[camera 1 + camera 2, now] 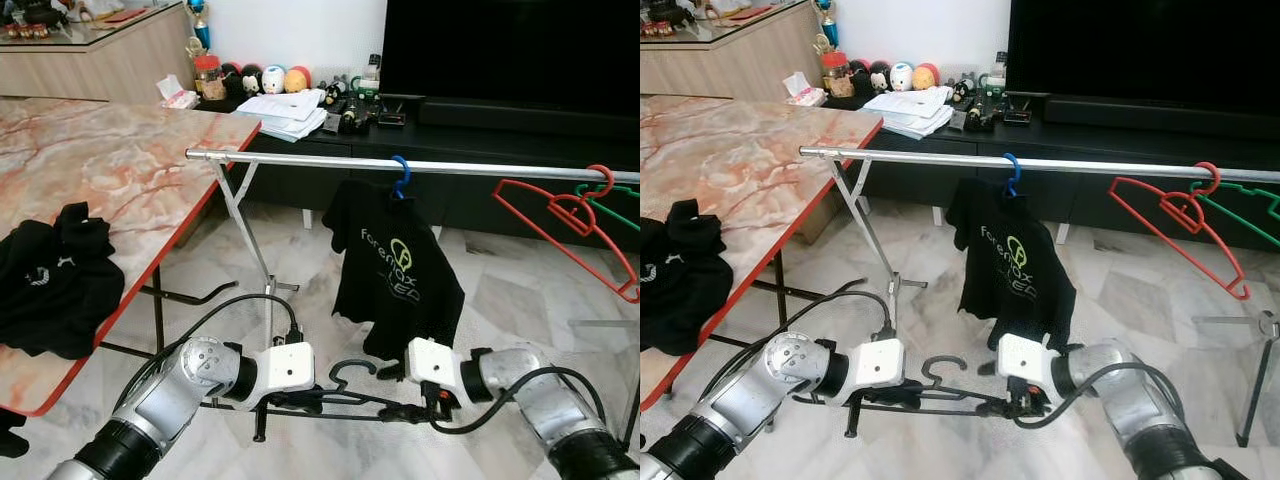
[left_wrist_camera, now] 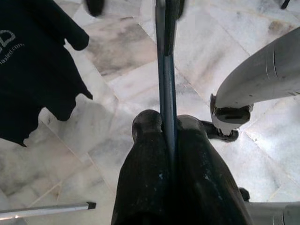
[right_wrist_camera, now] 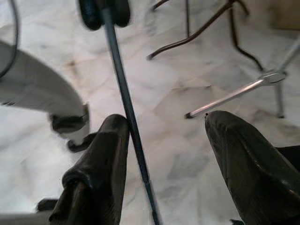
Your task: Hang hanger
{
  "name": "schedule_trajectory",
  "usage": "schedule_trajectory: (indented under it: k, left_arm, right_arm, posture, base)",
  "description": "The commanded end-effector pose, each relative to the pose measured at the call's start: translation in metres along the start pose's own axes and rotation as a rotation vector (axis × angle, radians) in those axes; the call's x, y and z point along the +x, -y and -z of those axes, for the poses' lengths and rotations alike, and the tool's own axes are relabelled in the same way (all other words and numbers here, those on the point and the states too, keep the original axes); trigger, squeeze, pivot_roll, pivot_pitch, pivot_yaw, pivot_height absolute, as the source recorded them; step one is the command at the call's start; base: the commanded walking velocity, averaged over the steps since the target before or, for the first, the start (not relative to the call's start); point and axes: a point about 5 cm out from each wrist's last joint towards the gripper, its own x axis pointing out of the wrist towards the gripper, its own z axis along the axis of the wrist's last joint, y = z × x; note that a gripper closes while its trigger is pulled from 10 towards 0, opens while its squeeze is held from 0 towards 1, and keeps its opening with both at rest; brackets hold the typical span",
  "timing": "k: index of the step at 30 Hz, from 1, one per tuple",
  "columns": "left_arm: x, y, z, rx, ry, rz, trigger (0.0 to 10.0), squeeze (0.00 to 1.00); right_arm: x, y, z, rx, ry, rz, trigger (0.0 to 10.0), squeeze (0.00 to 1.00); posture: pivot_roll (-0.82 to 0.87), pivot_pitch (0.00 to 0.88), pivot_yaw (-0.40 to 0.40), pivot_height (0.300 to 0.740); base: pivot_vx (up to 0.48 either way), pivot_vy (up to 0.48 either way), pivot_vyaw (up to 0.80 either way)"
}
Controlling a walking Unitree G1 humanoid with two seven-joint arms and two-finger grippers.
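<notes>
I hold a thin black hanger (image 1: pixel 350 372) low in front of me, level above the floor, hook up. My left gripper (image 1: pixel 300 400) is shut on the hanger's bar (image 2: pixel 166 93), which is pinched between the two fingers (image 2: pixel 150 164). My right gripper (image 1: pixel 430 408) is open around the other end; the bar (image 3: pixel 124 93) lies against one finger (image 3: pixel 101 159) and the other finger (image 3: pixel 243 154) stands well apart. Above and beyond runs the silver clothes rail (image 1: pixel 300 159).
On the rail hang a black T-shirt (image 1: pixel 395 270) on a blue hanger (image 1: pixel 400 176), a red hanger (image 1: pixel 570 225) and a green hanger (image 1: pixel 620 208). A marble table (image 1: pixel 120 160) with a black garment (image 1: pixel 50 285) stands on my left. A TV cabinet (image 1: pixel 500 130) is behind.
</notes>
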Motion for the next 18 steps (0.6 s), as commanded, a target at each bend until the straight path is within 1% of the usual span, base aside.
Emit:
schedule_trajectory:
  k: [1,4,6,8,9,10,12,14,15,16,17,18]
  left_arm:
    - [-0.001,0.006,0.006,0.005,-0.043,0.042,0.0,0.0]
    - [-0.002,0.007,0.009,0.009,-0.062,0.043,0.0,0.0]
    - [-0.004,0.006,0.013,0.011,-0.088,0.033,0.0,0.0]
    - [-0.006,0.006,0.016,-0.001,-0.104,0.029,0.0,0.0]
    - [-0.008,0.007,0.02,-0.003,-0.122,0.034,0.0,0.0]
    - [-0.008,0.008,0.021,-0.001,-0.128,0.037,0.0,0.0]
    - [-0.01,0.009,0.025,-0.005,-0.147,0.025,0.0,0.0]
    - [-0.012,0.009,0.028,-0.029,-0.15,-0.005,0.0,0.0]
    - [-0.014,0.006,0.032,-0.05,-0.157,-0.059,0.0,0.0]
    - [-0.015,0.004,0.035,-0.067,-0.164,-0.099,1.1,0.0]
    - [-0.015,0.002,0.041,-0.104,-0.17,-0.163,10.0,0.0]
    - [-0.015,0.002,0.041,-0.104,-0.17,-0.163,10.0,0.0]
  right_arm:
    - [-0.003,0.008,-0.006,0.019,0.055,0.057,10.0,0.0]
    - [-0.004,0.009,-0.007,0.034,0.078,0.057,10.0,0.0]
    - [-0.005,0.011,-0.001,0.004,0.009,0.075,10.0,0.0]
    - [-0.005,0.012,0.008,-0.029,-0.084,0.11,10.0,0.0]
    - [-0.004,0.013,0.012,-0.025,-0.101,0.139,10.0,0.0]
    - [-0.004,0.014,0.012,-0.014,-0.09,0.149,10.0,0.0]
    - [-0.002,0.017,0.013,0.01,-0.082,0.21,10.0,0.0]
    - [0.001,0.016,0.02,0.024,-0.123,0.252,10.0,0.0]
    - [0.005,0.013,0.029,0.049,-0.158,0.282,10.0,0.0]
    - [0.007,0.011,0.034,0.08,-0.169,0.299,10.0,0.0]
    - [0.012,0.005,0.044,0.145,-0.186,0.341,10.0,0.0]
    - [0.012,0.005,0.044,0.145,-0.186,0.341,10.0,0.0]
  posture:
    - [0.06,0.09,0.05,0.74]
    - [0.07,0.093,0.048,0.74]
    - [0.07,0.093,0.048,0.74]
    - [0.06,0.097,0.048,0.74]
    - [0.07,0.099,0.047,0.74]
    - [0.07,0.099,0.047,0.74]
    - [0.07,0.099,0.046,0.74]
    - [0.06,0.099,0.047,0.74]
    - [0.06,0.097,0.047,0.74]
    - [0.06,0.097,0.047,0.74]
    - [0.07,0.096,0.047,0.74]
    - [0.07,0.096,0.047,0.74]
  base:
    - [0.0,0.0,0.0]
    - [0.0,0.0,0.0]
    - [0.0,0.0,0.0]
    - [0.0,0.0,0.0]
    - [0.0,0.0,0.0]
    - [0.0,0.0,0.0]
    - [0.0,0.0,0.0]
    - [0.0,0.0,0.0]
    - [0.0,0.0,0.0]
    - [0.0,0.0,0.0]
    - [0.0,0.0,0.0]
    - [0.0,0.0,0.0]
